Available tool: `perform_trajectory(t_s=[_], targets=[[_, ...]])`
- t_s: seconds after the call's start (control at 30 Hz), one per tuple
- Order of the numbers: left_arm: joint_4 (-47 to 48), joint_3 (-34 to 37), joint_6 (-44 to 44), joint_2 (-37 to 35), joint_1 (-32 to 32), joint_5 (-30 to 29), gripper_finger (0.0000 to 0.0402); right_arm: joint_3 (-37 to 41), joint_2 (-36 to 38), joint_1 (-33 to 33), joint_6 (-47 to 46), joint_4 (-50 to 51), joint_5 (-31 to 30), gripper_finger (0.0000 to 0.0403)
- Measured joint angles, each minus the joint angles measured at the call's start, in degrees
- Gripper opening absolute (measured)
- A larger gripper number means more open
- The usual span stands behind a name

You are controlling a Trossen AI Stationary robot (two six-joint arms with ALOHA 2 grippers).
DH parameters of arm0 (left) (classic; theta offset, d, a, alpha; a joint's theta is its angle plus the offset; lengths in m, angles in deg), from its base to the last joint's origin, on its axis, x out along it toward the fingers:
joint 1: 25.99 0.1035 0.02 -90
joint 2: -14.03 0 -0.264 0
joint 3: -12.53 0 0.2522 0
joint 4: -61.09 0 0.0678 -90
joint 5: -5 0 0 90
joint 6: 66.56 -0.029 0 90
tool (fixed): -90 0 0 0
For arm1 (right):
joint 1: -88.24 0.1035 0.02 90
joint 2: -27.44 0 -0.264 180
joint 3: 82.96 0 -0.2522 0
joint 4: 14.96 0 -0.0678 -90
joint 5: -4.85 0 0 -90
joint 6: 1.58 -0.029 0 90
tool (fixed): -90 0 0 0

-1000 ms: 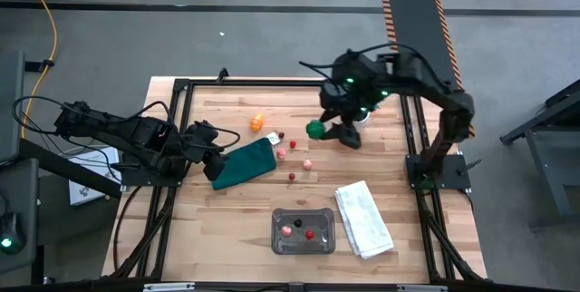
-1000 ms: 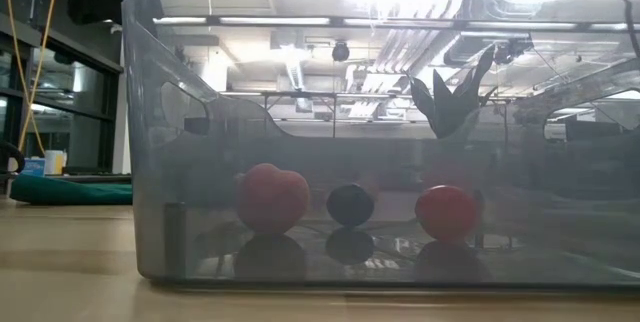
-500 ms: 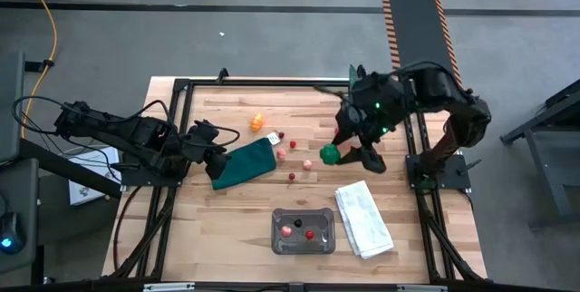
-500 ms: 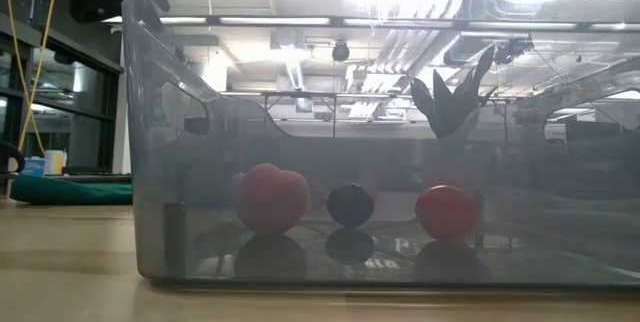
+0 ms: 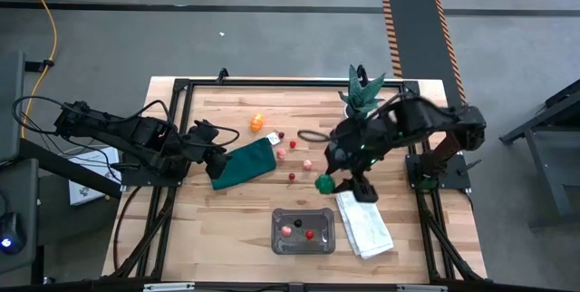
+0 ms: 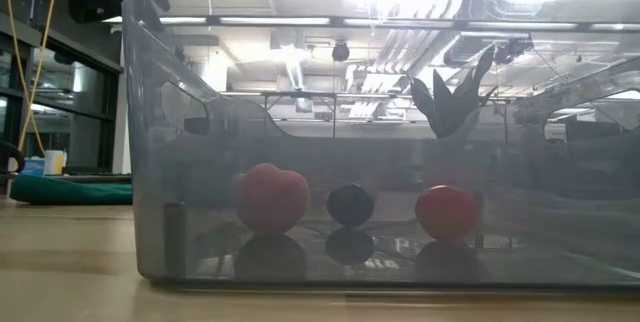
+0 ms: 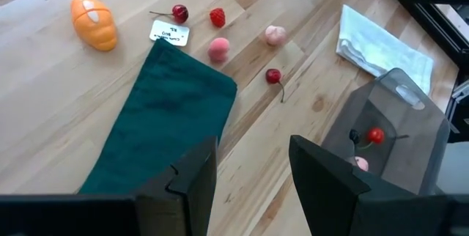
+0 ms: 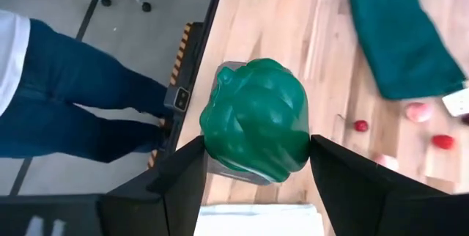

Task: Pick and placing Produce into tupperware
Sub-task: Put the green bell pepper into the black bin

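The green toy vegetable [image 8: 255,122] sits between my right gripper's [image 8: 256,146] fingers, above the table just far of the clear grey tupperware [image 5: 304,230]; in the high view my right gripper [image 5: 328,181] stands beside the towel. The tupperware [image 6: 380,142] holds three pieces: pinkish red [image 6: 272,197], dark [image 6: 350,204] and red [image 6: 446,212]. Loose produce lies on the wood: an orange piece [image 5: 257,122], pink ones [image 5: 307,163] and small red ones [image 5: 292,177]. My left gripper [image 7: 249,170] is open, waiting over the dark green cloth's [image 5: 245,162] left end. My right gripper pinches the green toy vegetable by two opposite sides [image 8: 212,130], one finger [image 8: 183,177] on each side. The fingers come from above, pointing down. The vegetable is lifted clear of the table and fills the gap between the fingers.
A folded white towel [image 5: 364,222] lies right of the tupperware. A green spiky potted plant [image 5: 361,92] stands at the far right, with a thin dark loop [image 5: 313,135] near it. A small white tag [image 5: 272,138] lies by the cloth. A person in jeans [image 8: 58,97] stands beyond the near edge.
My right gripper has carried the green vegetable from beside the plant toward the table's near edge, ending just far of the tupperware and beside the towel. It has stayed shut on the vegetable throughout. The plant now shows uncovered.
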Motion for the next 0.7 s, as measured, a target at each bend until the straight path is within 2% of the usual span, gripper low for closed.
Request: perform_trajectory(t_s=[0.13, 0.47, 0.7], targets=[[0.1, 0.0, -0.6, 0.0, 0.0, 0.1, 0.0159, 4.7, 0.0, 1.2, -1.5, -4.8, 0.0, 0.0222], [0.3, 0.0, -1.4, 0.0, 0.0, 5.4, 0.0159, 16.0, 0.0, 2.3, -8.0, -16.4, 0.0, 0.0222], [0.4, 0.0, -1.5, 0.0, 0.0, 6.9, 0.0159, 22.3, -0.1, 2.8, -11.8, -23.8, 0.0, 0.0222]])
